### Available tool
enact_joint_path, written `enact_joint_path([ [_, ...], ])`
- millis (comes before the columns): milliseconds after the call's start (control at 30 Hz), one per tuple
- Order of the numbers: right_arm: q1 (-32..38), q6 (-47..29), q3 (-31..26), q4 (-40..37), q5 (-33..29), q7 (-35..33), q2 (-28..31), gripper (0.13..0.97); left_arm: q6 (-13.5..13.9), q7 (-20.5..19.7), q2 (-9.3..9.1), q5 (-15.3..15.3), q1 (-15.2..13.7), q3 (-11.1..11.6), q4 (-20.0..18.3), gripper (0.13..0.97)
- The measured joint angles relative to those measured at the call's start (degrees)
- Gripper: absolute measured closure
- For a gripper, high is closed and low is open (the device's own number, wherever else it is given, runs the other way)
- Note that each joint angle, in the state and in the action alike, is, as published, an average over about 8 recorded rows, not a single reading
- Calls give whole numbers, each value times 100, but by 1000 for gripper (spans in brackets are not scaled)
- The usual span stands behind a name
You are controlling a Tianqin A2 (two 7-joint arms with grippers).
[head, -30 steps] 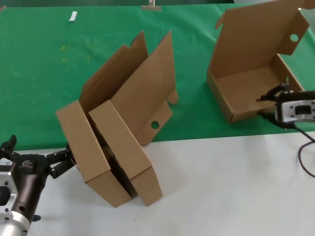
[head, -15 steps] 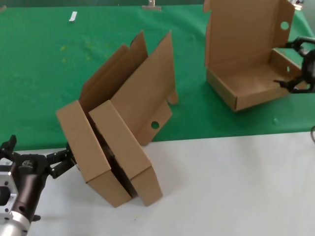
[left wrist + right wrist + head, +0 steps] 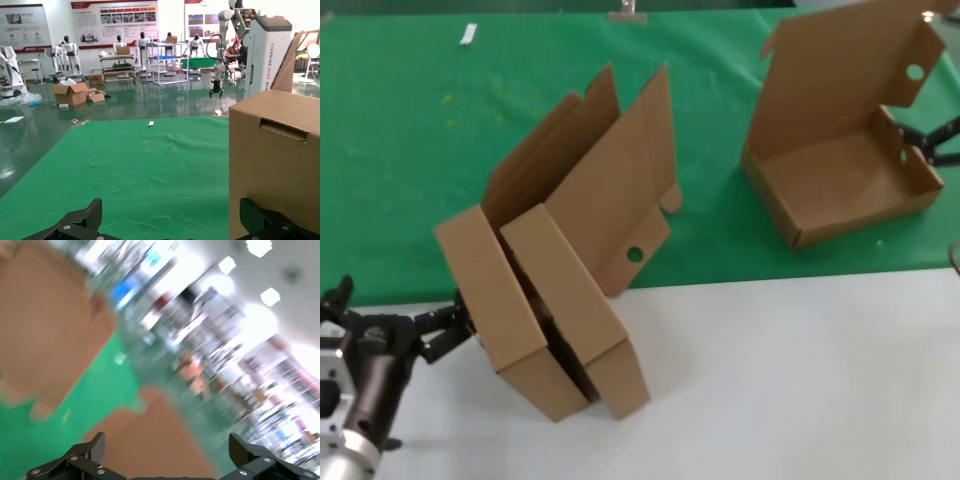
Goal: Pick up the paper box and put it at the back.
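Shifted and turned since half a second ago, the paper box (image 3: 840,150) is resting on the green cloth (image 3: 420,170), lid tall, with the right gripper (image 3: 932,142) spreading its fingers open at the right wall. Near the white tabletop (image 3: 800,380), the left gripper (image 3: 438,330) is waiting open beside two nested brown boxes (image 3: 560,290). Behind, a white machine (image 3: 267,50) is showing "TIANQING A002".

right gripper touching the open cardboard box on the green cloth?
Cannot tell. In the head view the right gripper sits at the plain brown open-lidded cardboard box's side wall, no contact or gap plain.
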State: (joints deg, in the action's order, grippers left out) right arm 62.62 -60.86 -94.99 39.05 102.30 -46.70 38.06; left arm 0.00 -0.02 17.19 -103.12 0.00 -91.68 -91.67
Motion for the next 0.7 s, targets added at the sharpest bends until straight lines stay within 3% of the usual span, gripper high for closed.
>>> enact_joint_path([
  [233, -1787, -164, 1758, 1742, 869, 815, -383, 222, 0, 0, 0, 0, 0, 0, 0, 132],
  [467, -3608, -399, 3529, 3505, 1244, 1551, -1762, 157, 0, 0, 0, 0, 0, 0, 0, 132],
  [567, -4273, -476, 4049, 4169, 1295, 1825, -2378, 145, 0, 0, 0, 0, 0, 0, 0, 132],
  [700, -4699, -391, 4246, 4584, 1305, 2031, -2733, 129, 0, 0, 0, 0, 0, 0, 0, 132],
])
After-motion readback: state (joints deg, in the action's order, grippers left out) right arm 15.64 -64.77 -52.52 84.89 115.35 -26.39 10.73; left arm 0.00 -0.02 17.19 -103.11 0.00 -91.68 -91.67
